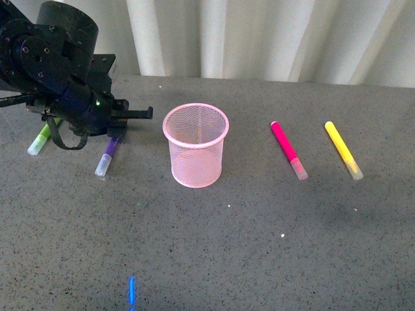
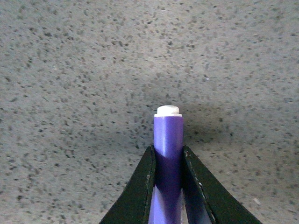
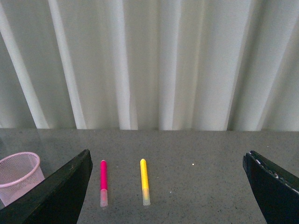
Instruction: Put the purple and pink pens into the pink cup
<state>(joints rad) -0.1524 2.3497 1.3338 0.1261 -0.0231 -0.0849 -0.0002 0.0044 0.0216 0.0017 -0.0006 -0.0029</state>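
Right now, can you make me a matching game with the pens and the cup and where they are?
Things:
1. purple pen
2. pink pen
3. yellow pen
4. pink cup

Places:
A. farthest right in the front view
B. gripped by the left tool
C. standing upright in the middle
D. lying between the pink cup and the yellow pen

Pairs: 1-B, 2-D, 3-A, 4-C

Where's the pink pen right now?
In the front view the pink pen lies flat on the table, right of the pink cup, between it and the yellow marker, touching neither.
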